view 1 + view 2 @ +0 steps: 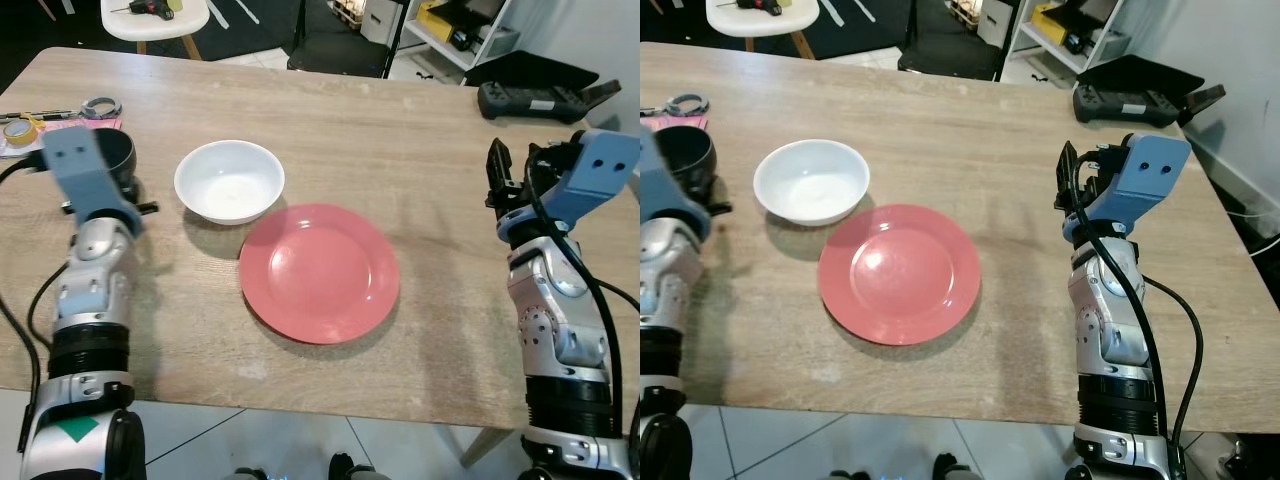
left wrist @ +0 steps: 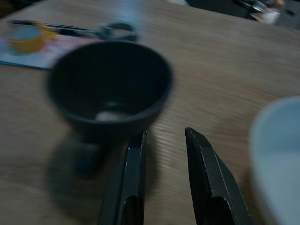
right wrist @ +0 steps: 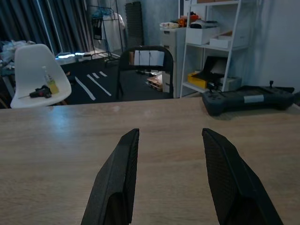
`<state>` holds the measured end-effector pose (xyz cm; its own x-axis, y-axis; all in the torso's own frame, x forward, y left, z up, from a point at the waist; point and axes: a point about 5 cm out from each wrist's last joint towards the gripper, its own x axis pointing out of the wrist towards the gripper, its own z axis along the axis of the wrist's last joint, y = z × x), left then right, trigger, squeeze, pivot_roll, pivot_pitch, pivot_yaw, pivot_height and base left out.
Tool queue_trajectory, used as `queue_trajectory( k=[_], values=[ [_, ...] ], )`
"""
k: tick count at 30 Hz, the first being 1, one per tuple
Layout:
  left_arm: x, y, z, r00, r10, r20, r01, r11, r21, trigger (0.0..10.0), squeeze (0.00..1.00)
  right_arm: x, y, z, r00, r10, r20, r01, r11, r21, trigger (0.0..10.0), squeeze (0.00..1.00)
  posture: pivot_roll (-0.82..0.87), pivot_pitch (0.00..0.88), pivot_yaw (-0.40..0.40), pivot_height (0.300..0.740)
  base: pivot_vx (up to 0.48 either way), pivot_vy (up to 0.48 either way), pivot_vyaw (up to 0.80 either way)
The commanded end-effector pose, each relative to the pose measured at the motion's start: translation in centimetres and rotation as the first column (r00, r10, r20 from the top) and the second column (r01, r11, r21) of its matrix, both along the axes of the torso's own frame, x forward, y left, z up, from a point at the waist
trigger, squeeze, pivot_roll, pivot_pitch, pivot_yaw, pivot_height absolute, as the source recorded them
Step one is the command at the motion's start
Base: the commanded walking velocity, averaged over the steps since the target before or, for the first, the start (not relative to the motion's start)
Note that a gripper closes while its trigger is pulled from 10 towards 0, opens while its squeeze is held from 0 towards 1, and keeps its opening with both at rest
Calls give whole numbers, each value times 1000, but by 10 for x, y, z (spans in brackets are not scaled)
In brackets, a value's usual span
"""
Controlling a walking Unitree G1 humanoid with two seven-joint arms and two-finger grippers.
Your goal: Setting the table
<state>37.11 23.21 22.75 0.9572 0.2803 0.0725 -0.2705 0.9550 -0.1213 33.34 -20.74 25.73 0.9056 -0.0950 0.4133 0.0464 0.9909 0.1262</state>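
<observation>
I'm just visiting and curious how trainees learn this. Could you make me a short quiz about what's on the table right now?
1. True or false: the white bowl sits on top of the red plate.
2. Which pincer is nearest the black cup? A) left pincer B) right pincer
3. Fill in: the right pincer's fingers are ____ and hold nothing.

Key: 1. False, it stands on the wooden table beside the plate. 2. A. 3. open.
</observation>
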Motion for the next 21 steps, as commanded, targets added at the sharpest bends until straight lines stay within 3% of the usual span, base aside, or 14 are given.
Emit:
queue_trajectory(
  k=[1, 5, 6, 7, 10, 15, 21],
  values=[
    [-2, 1, -4, 1000, 6, -13, -5, 1000, 6, 10000, 0, -3, -4, -5, 1000, -19, -18, 19, 1000, 5, 10000, 0, 15, 219, 34, 740, 0, 0, 0],
    [-4, 1, -7, 1000, 16, -27, -15, 1000, 22, 10000, 0, -3, -4, -7, 1000, -17, -23, 17, 1000, 5, 10000, 0, 18, 216, 31, 740, 0, 0, 0],
    [-5, 2, -4, 999, 29, -15, -28, 998, 60, 10000, 1000, -2, -3, -7, 1000, -14, -26, 14, 1000, 4, 10000, 0, 21, 216, 28, 740, 0, 0, 0],
    [-6, 2, -3, 999, 37, -6, -37, 996, 87, 10000, 1000, -2, -3, -7, 1000, -12, -27, 12, 1000, 3, 10000, 0, 21, 216, 28, 740, 0, 0, 0],
    [-13, 2, 9, 995, 89, 47, -99, 942, 322, 10000, 1000, -1, 0, -6, 1000, -2, -27, 2, 1000, 3, 10000, 0, 27, 215, 23, 740, 0, 0, 0],
    [-18, 2, 10, 992, 104, 66, -120, 932, 342, 10000, 1000, 0, 2, -7, 1000, 4, -29, -4, 1000, 7, 10000, 0, 30, 214, 24, 740, 0, 0, 0],
    [-19, 11, -2, 992, 125, 8, -122, 956, 265, 10000, 1000, 1, 4, -8, 999, 10, -33, -10, 1000, 7, 10000, 0, 33, 221, 24, 740, 0, 0, 0]
  ],
)
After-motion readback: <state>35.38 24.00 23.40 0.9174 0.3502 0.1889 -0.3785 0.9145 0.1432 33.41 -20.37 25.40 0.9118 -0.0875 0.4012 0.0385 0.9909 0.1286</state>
